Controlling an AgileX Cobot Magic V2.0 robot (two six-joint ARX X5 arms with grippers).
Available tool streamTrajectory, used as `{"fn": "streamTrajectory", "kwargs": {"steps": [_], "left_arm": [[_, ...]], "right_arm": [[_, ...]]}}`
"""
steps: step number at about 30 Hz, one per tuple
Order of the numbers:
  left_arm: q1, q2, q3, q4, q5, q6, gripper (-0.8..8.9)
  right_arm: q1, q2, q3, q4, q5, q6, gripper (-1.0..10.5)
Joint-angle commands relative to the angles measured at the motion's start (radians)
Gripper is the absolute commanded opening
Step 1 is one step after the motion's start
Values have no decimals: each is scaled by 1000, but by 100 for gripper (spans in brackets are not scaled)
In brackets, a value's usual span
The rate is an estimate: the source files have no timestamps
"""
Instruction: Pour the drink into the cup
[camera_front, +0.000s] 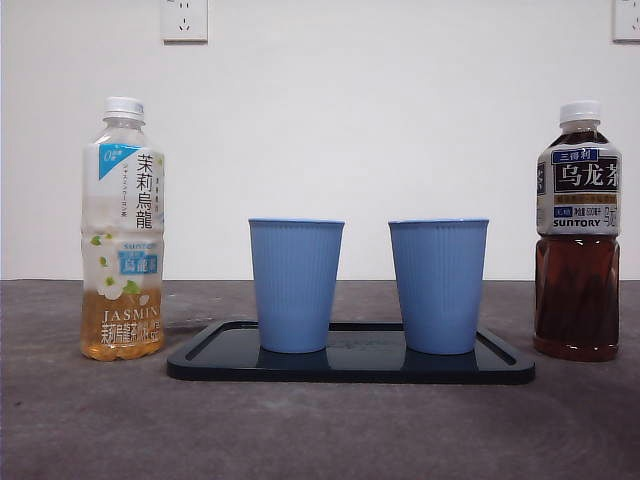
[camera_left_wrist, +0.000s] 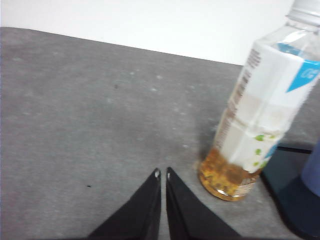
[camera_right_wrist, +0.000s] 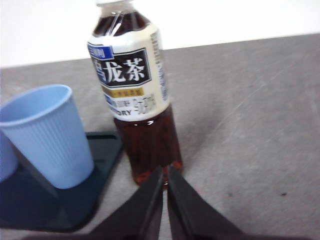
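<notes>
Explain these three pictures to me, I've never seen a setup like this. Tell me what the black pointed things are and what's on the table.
This is a robot with two arms at a table, photographed by three cameras at one moment.

The front picture looks level across the table. A dark tray carries two blue cups. A jasmine tea bottle, nearly empty, stands off one end; a dark oolong tea bottle off the other. Both are capped.

The other two pictures come from cameras on the wrists. The black points are each arm's hand. The left hand is shut and holds nothing, near the jasmine bottle. The right hand is also shut and holds nothing, just in front of the oolong bottle.

Nothing is poured yet.
</notes>
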Motion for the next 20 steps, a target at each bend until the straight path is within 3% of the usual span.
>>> {"fn": "streamTrajectory", "kwargs": {"steps": [1, 5, 14, 20], "left_arm": [[-20, 0, 8, 15, 9, -87, 15], [-59, 3, 53, 23, 11, -143, 15], [-98, 130, 262, -12, 11, -154, 15], [-107, 288, 465, -117, 53, -73, 15]], "right_arm": [[12, -1, 27, 7, -2, 118, 11], [34, 2, 93, -33, 4, 153, 10], [43, 116, 315, -155, -13, 158, 10], [43, 233, 468, -209, -92, 141, 10]]}}
